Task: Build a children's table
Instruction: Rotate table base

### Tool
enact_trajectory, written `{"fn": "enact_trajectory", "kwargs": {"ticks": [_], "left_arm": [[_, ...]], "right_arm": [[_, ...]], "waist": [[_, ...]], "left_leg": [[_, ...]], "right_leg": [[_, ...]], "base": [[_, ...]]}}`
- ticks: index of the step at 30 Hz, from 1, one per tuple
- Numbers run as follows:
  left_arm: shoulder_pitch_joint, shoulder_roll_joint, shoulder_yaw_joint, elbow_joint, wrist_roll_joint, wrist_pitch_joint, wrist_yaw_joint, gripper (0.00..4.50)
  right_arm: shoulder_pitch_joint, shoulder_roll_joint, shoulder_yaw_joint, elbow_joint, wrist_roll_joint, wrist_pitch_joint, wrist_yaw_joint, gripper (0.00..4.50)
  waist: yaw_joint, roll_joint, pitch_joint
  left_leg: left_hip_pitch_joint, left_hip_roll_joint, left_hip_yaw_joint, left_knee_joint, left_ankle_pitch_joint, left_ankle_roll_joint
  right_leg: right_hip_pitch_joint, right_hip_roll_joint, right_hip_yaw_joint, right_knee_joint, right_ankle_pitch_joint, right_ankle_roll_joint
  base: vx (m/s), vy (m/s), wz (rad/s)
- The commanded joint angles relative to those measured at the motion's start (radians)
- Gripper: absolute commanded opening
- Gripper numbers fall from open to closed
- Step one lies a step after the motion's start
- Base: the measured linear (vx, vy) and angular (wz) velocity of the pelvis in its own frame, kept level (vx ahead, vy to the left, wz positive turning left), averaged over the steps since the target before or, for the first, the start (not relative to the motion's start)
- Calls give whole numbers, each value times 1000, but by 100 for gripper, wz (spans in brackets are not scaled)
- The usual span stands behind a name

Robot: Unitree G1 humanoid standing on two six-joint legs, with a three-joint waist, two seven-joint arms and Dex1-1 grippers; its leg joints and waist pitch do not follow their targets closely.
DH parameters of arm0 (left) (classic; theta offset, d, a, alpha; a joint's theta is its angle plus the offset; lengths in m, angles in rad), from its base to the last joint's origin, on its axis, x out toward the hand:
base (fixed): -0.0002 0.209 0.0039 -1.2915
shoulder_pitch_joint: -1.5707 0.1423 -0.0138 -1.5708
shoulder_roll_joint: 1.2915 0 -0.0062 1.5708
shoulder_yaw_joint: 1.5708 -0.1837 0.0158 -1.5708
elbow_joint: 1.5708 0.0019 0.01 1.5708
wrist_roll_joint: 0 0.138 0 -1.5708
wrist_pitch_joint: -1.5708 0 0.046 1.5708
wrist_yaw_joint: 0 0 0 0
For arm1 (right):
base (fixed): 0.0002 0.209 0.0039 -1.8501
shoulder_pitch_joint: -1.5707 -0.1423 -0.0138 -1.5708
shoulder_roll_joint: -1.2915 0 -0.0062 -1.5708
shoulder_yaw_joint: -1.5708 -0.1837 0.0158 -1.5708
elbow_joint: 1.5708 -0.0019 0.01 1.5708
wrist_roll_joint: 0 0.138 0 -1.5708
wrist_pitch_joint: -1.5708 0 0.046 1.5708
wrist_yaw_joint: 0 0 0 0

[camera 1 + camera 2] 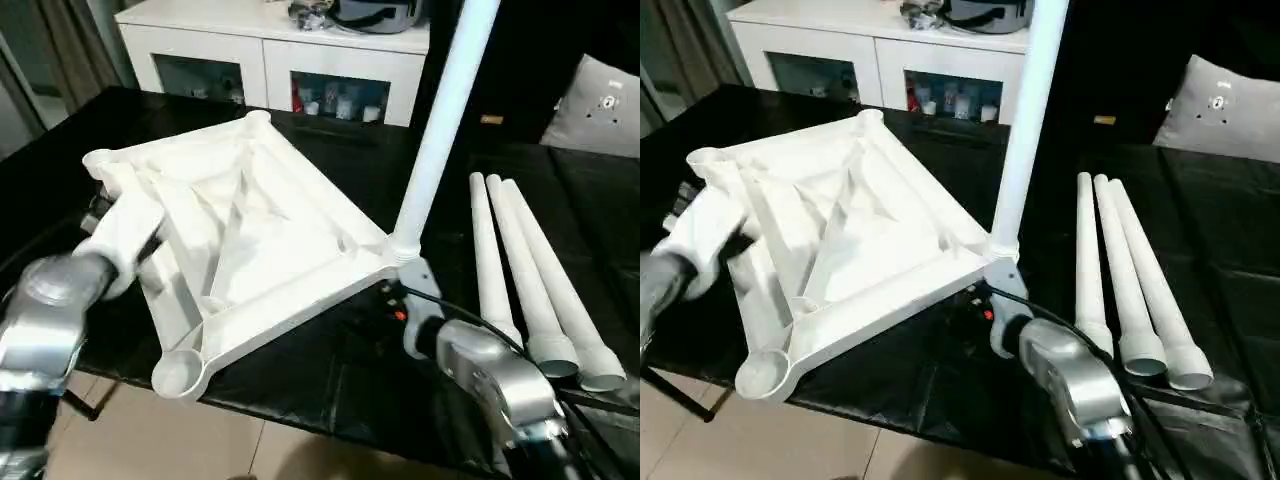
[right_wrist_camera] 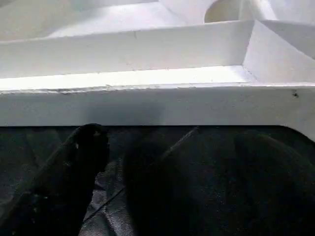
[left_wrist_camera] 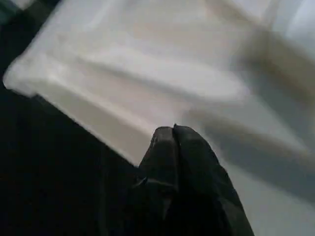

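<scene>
Fingers of the left gripper [image 3: 174, 147] press together with no gap, tips meeting just beside the white rim of the tabletop [image 1: 250, 235]; whether they touch the plastic cannot be told. In the right wrist view, the right gripper [image 2: 162, 142] has its two black fingers [image 2: 81, 152] spread wide apart, empty, resting low over the black table cover [image 1: 330, 375] with the tabletop's long side wall directly ahead and just beyond the tips. The tabletop lies upside down on the dark table, ribbed underside facing up, tilted so one corner hangs past the near edge; round sockets show at its corners, the nearest one [image 1: 180, 375] empty. One leg [image 1: 440, 130] stands upright in the corner socket closest to the right arm, rising out of the top of the view. Three more legs [image 1: 530, 270] lie side by side on the cover to the robot's right, touching one another, wide open ends toward the robot. The silver right forearm [image 1: 495, 385] sits between the standing leg and the three loose ones, with a black cable running along it. Behind the table stands a white cabinet [image 1: 280, 55] with glass doors, and a grey pillow [image 1: 595, 105] rests at the far right.
</scene>
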Motion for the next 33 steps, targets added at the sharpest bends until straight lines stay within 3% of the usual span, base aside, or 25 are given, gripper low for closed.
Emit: {"fn": "enact_trajectory", "kwargs": {"ticks": [1, 3, 7, 8, 10, 13, 14, 15, 16, 17, 18, 19, 21, 22, 26, 30, 33], "left_arm": [[6, 16, -28, -7, 10, 14, -24, 10], [10, 8, -33, -14, -7, 39, -46, 10], [43, 56, -126, -33, 25, 64, -125, 10], [53, 75, -155, -47, 27, 74, -154, 10], [64, 90, -184, -72, 13, 87, -198, 10], [77, 103, -233, -125, -41, 106, -301, 10], [80, 109, -253, -134, -49, 87, -333, 10], [83, 113, -274, -142, -57, 58, -367, 10], [84, 105, -301, -147, -78, -5, -413, 10], [84, 99, -308, -147, -86, -27, -426, 10], [76, 74, -330, -142, -105, -76, -451, 10], [70, 61, -341, -138, -112, -91, -459, 10], [46, 15, -358, -115, -125, -101, -462, 10], [18, -41, -373, -93, -144, -108, -468, 10], [-32, -129, -415, -41, -139, -140, -455, 10], [-106, -262, -427, 107, -87, -259, -343, 10], [-163, -347, -422, 222, -54, -315, -245, 10]], "right_arm": [[-21, 7, 4, 31, -10, 2, -10, 450], [-31, 14, 5, 44, -13, -4, -13, 450], [-57, 29, 21, 94, -22, -26, -11, 450], [-69, 36, 25, 125, -26, -38, -10, 450], [-91, 49, 26, 176, -37, -61, -20, 450], [-145, 82, 13, 275, -48, -100, -45, 450], [-159, 88, 9, 295, -50, -109, -52, 450], [-174, 92, 7, 316, -52, -118, -60, 450], [-194, 96, 2, 341, -53, -129, -70, 450], [-200, 98, 0, 348, -53, -133, -72, 450], [-217, 102, -9, 373, -55, -145, -85, 450], [-225, 105, -14, 388, -57, -155, -93, 450], [-241, 108, -24, 414, -61, -166, -111, 450], [-257, 110, -33, 444, -68, -182, -125, 450], [-268, 112, -51, 462, -74, -198, -149, 450], [-268, 101, -72, 454, -81, -206, -183, 450], [-257, 86, -100, 427, -84, -193, -218, 450]], "waist": [[-1, 11, -56], [-1, 12, -55], [-4, 15, -56], [-6, 22, -57], [-11, 16, -55], [-14, 16, -50], [-15, 9, -49], [-14, 12, -49], [-15, 2, -46], [-12, 6, -46], [-12, -2, -46], [-12, 4, -49], [-12, 4, -48], [-15, 1, -50], [-10, -1, -58], [-10, -6, -63], [-7, -9, -63]], "left_leg": [[3, 38, -8, -74, -220, -9], [2, 37, -7, -74, -214, -10], [3, 38, -8, -74, -225, -13], [1, 38, -10, -74, -220, -14], [0, 38, -9, -74, -223, -15], [2, 39, -10, -79, -268, -21], [6, 39, -8, -78, -285, -25], [7, 40, -9, -78, -287, -26], [6, 38, -8, -80, -302, -23], [8, 37, -9, -80, -305, -21], [9, 39, -8, -80, -303, -20], [9, 40, -7, -80, -293, -28], [9, 40, -7, -80, -291, -33], [10, 40, -5, -80, -295, -39], [4, 39, -4, -74, -232, -38], [-1, 33, 1, -66, -175, -17], [0, 33, 3, -64, -183, -12]], "right_leg": [[50, -59, 56, -53, -232, -155], [50, -59, 56, -53, -224, -161], [50, -59, 56, -50, -220, -167], [51, -59, 57, -48, -207, -171], [52, -57, 56, -48, -197, -180], [50, -65, 56, -56, -294, -180], [47, -64, 57, -61, -328, -172], [46, -65, 58, -61, -333, -172], [45, -62, 57, -66, -364, -158], [44, -63, 57, -67, -379, -152], [43, -66, 58, -70, -395, -145], [44, -64, 59, -65, -379, -145], [44, -63, 59, -65, -366, -144], [44, -62, 58, -64, -350, -149], [52, -62, 60, -51, -255, -164], [58, -59, 58, -50, -199, -165], [60, -60, 57, -56, -236, -150]], "base": [[0, 0, 0], [0, 0, 0], [0, 0, 0], [0, 0, 0], [0, 0, 0], [0, 0, 0], [0, 0, 0], [0, 0, 0], [0, 0, 0], [0, 0, 0], [0, 0, 0], [0, 0, 0], [0, 0, 0], [0, 0, 0], [0, 0, 0], [0, 0, 0], [0, 0, 0]]}}
